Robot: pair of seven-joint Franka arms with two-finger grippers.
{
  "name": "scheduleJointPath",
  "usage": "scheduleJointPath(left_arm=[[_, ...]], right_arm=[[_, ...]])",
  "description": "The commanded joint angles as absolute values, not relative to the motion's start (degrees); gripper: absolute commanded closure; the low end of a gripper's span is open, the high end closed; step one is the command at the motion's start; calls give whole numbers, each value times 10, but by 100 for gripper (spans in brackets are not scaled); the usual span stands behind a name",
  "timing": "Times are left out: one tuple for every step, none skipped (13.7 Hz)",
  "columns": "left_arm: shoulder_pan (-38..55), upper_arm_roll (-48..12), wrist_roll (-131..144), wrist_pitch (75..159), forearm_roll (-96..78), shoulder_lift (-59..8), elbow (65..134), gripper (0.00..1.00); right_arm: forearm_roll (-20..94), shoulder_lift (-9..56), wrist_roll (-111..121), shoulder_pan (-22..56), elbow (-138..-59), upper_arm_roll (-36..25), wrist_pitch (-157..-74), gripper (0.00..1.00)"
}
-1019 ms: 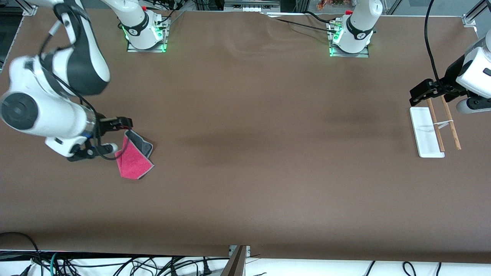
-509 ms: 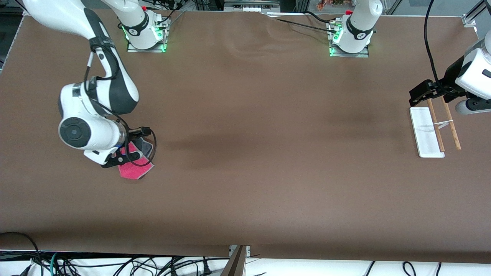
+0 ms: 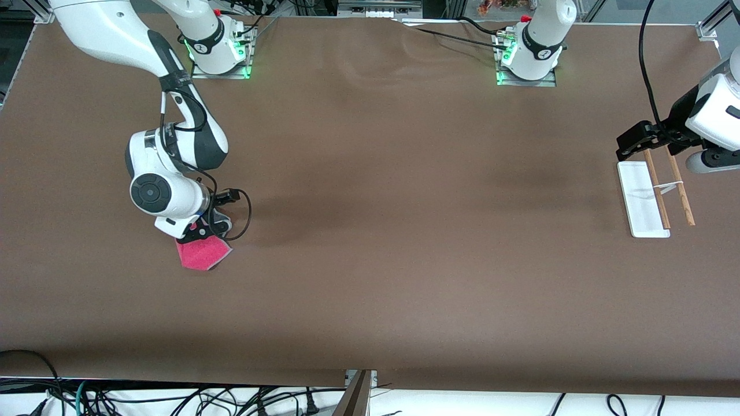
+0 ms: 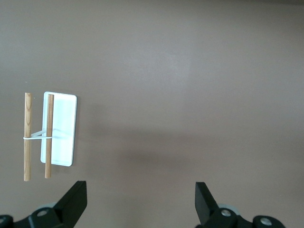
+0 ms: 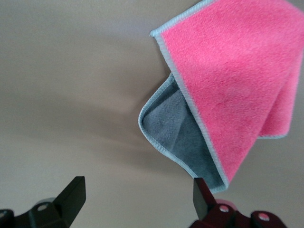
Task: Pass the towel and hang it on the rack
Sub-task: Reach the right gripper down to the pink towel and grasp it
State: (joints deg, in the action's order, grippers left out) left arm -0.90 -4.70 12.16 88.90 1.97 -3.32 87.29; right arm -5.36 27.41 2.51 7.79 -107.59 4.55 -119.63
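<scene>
The towel lies flat on the table toward the right arm's end, pink face up with a grey corner folded out; the right wrist view shows it too. My right gripper hangs over the towel's grey part. It is open and empty, with one fingertip at the grey corner's edge. The rack stands toward the left arm's end, with a white base and two brown rods. My left gripper is open and empty over the table beside the rack's end.
The brown table spreads wide between the towel and the rack. Both arm bases stand along the table edge farthest from the front camera. Cables hang below the table edge nearest that camera.
My right arm has swung in over the towel and now covers its grey fold in the front view. The towel and my left arm have not moved.
</scene>
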Motion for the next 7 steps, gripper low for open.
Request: scheduleJointPath(left_arm=[[-10, -45, 113, 888, 9, -40, 860, 0], [-10, -45, 113, 888, 9, -40, 860, 0], [-10, -44, 113, 888, 9, -40, 860, 0], [-10, -44, 113, 888, 9, -40, 860, 0], [-10, -45, 113, 888, 9, -40, 860, 0], [-10, -45, 113, 888, 9, -40, 860, 0], [-10, -44, 113, 888, 9, -40, 860, 0]], right_arm=[[-63, 258, 28, 80, -1111, 43, -1232, 0], [-63, 260, 35, 80, -1114, 43, -1247, 0], [-63, 265, 43, 80, -1118, 43, -1265, 0], [-62, 266, 54, 78, -1126, 42, -1286, 0], [-62, 269, 68, 76, -1138, 41, -1310, 0], [-62, 269, 81, 72, -1152, 40, -1332, 0], [-62, 269, 87, 68, -1163, 40, -1348, 0]])
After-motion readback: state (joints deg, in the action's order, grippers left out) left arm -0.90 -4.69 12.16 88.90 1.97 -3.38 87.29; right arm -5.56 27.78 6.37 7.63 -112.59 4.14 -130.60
